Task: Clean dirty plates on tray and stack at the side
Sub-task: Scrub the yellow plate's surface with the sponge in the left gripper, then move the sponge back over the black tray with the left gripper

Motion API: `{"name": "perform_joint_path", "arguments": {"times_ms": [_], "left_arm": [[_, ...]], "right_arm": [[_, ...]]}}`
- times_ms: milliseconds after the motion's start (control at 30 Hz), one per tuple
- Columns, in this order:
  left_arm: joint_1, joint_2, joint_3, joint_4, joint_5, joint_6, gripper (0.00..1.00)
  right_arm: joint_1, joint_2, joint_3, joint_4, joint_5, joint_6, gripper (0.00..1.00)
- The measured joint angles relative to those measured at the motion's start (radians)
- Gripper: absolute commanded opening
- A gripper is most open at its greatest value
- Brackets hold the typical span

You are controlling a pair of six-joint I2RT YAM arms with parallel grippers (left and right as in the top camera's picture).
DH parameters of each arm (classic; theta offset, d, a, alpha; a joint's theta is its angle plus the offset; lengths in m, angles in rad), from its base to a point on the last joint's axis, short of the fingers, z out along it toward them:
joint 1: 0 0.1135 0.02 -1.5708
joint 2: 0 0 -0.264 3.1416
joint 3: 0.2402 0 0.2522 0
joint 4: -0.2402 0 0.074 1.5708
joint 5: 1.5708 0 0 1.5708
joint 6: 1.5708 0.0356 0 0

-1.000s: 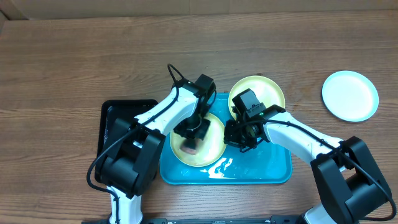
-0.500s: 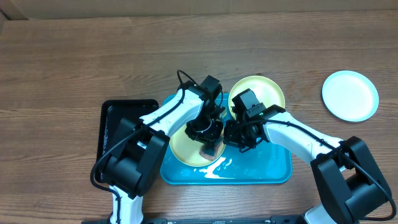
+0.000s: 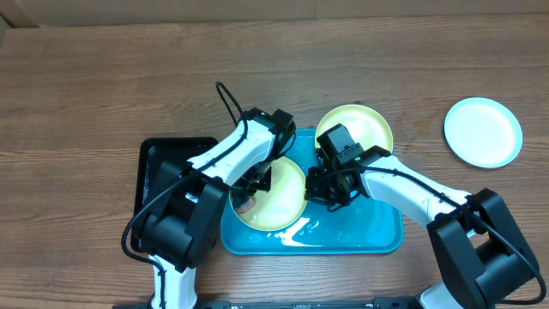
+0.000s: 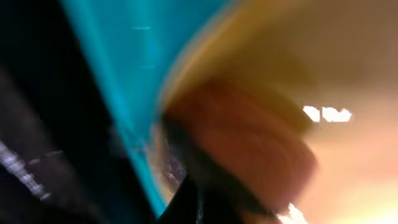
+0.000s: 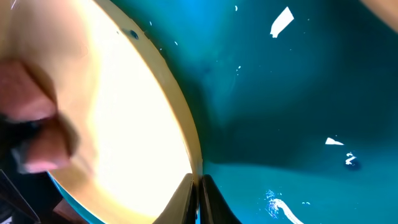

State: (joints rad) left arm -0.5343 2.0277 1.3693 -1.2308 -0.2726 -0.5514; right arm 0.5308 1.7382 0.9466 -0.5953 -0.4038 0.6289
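Observation:
A pale yellow-green plate (image 3: pixel 283 202) lies in the cyan-blue tray (image 3: pixel 377 236). My right gripper (image 3: pixel 319 194) is shut on the plate's right rim; in the right wrist view its fingers (image 5: pixel 199 190) pinch the rim of the plate (image 5: pixel 118 106) over the wet tray (image 5: pixel 298 93). My left gripper (image 3: pixel 250 190) presses a pinkish-brown sponge (image 3: pixel 244 204) onto the plate's left edge. The left wrist view is blurred, with the sponge (image 4: pixel 249 143) against the plate (image 4: pixel 336 50). A second yellow-green plate (image 3: pixel 364 127) rests at the tray's back right. A white plate (image 3: pixel 483 131) lies on the table at far right.
A smaller black tray (image 3: pixel 159 163) sits directly left of the cyan tray. Water pools on the cyan tray's front (image 3: pixel 300 232). A black cable (image 3: pixel 227 99) loops above the left arm. The wooden table (image 3: pixel 103 77) extends all round.
My left gripper swept the sponge across the plate, from its left-centre to the right side, then back to the left edge. The right gripper kept hold of the rim.

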Motion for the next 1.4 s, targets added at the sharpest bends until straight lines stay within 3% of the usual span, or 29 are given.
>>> {"name": "perform_joint_path", "arguments": {"times_ms": [167,400,700,1000,1200,1400], "left_arm": [[-0.002,0.000,-0.001,0.047,-0.062,-0.046,0.04],[-0.018,0.000,-0.001,0.214,-0.065,0.013,0.04],[-0.056,0.004,0.080,0.259,-0.037,0.039,0.04],[-0.045,0.010,0.326,0.003,-0.015,0.030,0.04],[0.008,0.010,0.341,-0.191,0.000,0.026,0.04],[0.069,-0.001,0.341,-0.262,0.000,0.000,0.05]], "right_arm": [[0.000,0.000,0.000,0.006,-0.011,0.000,0.04],[-0.005,0.000,0.001,-0.001,0.001,0.011,0.04],[-0.013,0.000,0.002,-0.014,0.004,0.019,0.04],[-0.013,0.000,0.003,-0.030,0.000,0.013,0.04],[-0.013,0.000,0.003,-0.033,0.000,0.003,0.04],[-0.013,0.000,0.003,-0.034,0.000,-0.002,0.04]]}}
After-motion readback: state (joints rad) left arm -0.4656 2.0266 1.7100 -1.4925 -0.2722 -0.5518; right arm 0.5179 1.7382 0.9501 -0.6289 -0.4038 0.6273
